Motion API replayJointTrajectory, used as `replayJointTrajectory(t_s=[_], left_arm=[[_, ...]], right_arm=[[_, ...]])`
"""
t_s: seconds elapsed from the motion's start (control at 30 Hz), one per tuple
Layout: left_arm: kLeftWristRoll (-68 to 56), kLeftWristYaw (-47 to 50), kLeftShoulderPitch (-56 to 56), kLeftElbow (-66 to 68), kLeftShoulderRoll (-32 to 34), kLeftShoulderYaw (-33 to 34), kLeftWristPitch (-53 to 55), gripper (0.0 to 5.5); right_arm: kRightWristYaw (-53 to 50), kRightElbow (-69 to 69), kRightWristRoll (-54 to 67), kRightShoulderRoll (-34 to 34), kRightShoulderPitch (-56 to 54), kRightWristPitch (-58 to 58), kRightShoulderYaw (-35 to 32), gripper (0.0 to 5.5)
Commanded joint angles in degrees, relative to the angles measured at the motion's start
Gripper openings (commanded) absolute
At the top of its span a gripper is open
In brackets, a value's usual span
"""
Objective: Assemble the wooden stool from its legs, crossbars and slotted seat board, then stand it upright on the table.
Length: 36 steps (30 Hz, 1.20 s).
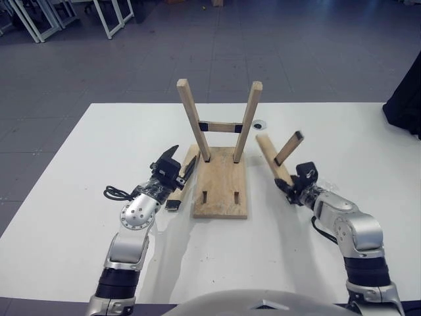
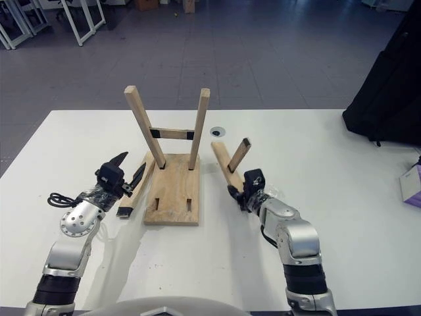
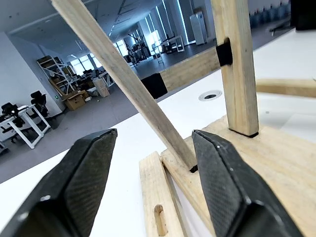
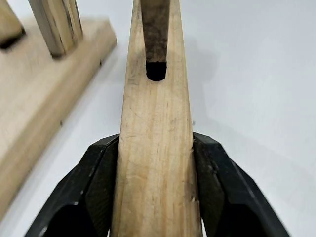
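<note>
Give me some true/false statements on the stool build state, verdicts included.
1. Two legs stand in the seat board, joined by a crossbar. True.
2. All four slots in the seat board are filled. False: the two near slots are empty.
3. The right gripper is shut on a third leg that carries a second crossbar. True.
4. The left gripper clamps a leg. False: it is open, beside a loose leg lying left of the seat board.
5. The stool stands upright. False: the seat board lies flat on the table, with the fitted legs pointing up.
</note>
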Motion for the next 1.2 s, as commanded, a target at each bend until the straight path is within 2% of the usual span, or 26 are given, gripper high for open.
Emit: replayJointTrajectory(t_s=[0.03,0.1,0.2,0.3,0.4,0.43,0.6,1.07,1.2], left_arm=[[-12.17,-5.54,-0.96,-2.65,-2.03,2.3,4.05,2.79],[-24.47,-11.51,0.88,-6.35,-2.28,2.86,10.05,2.79],[-44.46,-21.41,5.58,-13.25,0.42,3.27,20.97,2.79],[-58.07,-25.87,7.91,-17.79,2.78,4.46,28.44,2.79],[-68.6,-25.75,7.45,-19.2,3.58,6.62,32.9,2.79],[-71.11,-25.6,7.01,-19.19,3.7,7.13,34.02,3.01],[-73.24,-23.11,5.08,-18.01,4.35,7.7,36.46,3.74],[-74.39,-24.17,4.03,-17.96,4.89,8.07,38.61,3.74],[-73.63,-24.53,4.1,-17.92,5.02,7.73,38.76,3.13]], right_arm=[[6.99,0.58,15.22,4.61,-5.57,-7.3,-11.66,2.03],[13.04,-2.28,24.11,4.84,-5.29,-6.1,-12.83,2.03],[21.46,-8.61,34.85,2.29,-1.67,-1.66,-10.23,2.03],[27.79,-12.44,37.34,-1.47,1.74,-0.24,-6.45,2.03],[31.51,-13.46,36.13,-4.31,3.46,-0.7,-2.37,2.03],[32.54,-13.61,35.16,-5.12,3.96,-1.1,-0.95,2.03],[37.33,-13.79,32.88,-9.01,5.45,-1.74,5.37,2.03],[42.37,-8.96,27.72,-11.14,8.37,-6.75,12.03,2.03],[42.26,-8.17,27.36,-11.04,8.72,-7.47,12.58,2.03]])
